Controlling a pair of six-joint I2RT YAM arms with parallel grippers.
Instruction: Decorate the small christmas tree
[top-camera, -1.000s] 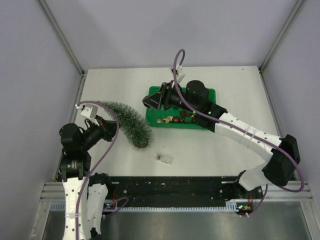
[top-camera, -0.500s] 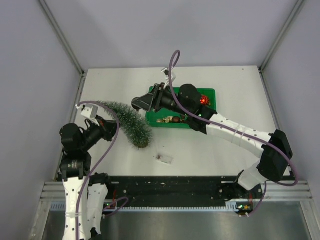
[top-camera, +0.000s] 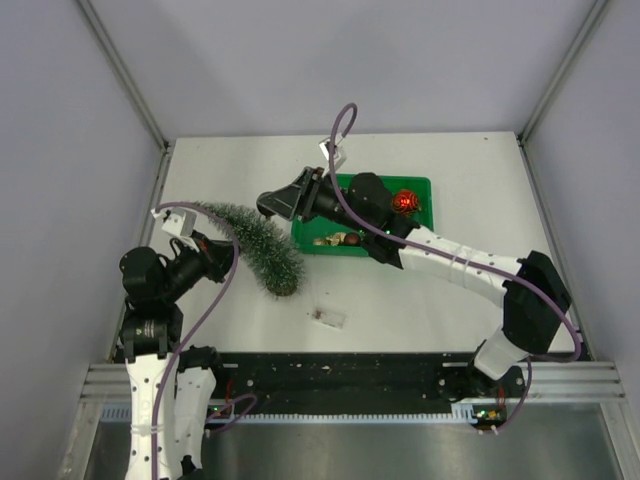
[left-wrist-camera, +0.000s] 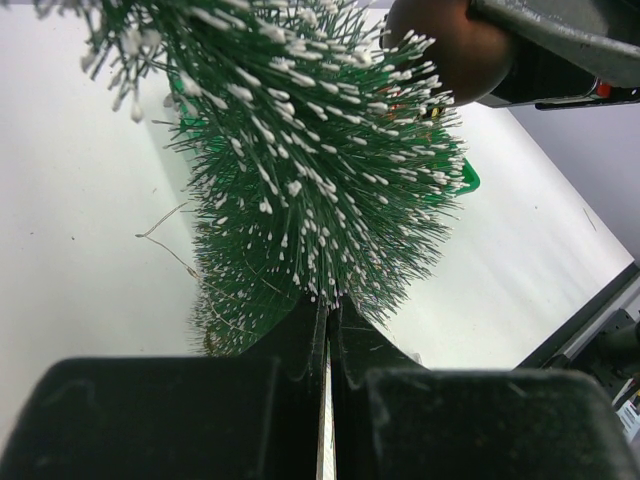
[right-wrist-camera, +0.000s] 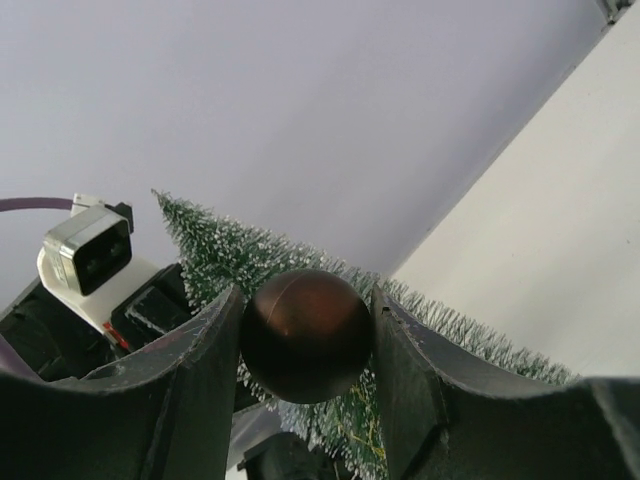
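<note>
Few ornmts (top-camera: 340, 239) in grn tray (top-camera: 421, 184)

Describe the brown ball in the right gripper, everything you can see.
The ball is a smooth, glossy dark brown sphere with a faint seam, like plastic. The right gripper clamps it between both fingers, off the table, beside the tree's bristles; whether it touches them is unclear.

my left arm (top-camera: 148, 385) and right arm (top-camera: 460, 265) white-shelled with black joints, purple cable (top-camera: 346, 106) looping along each, white camera block (top-camera: 176, 222) at the wrist, jaws matte black, thick
</note>
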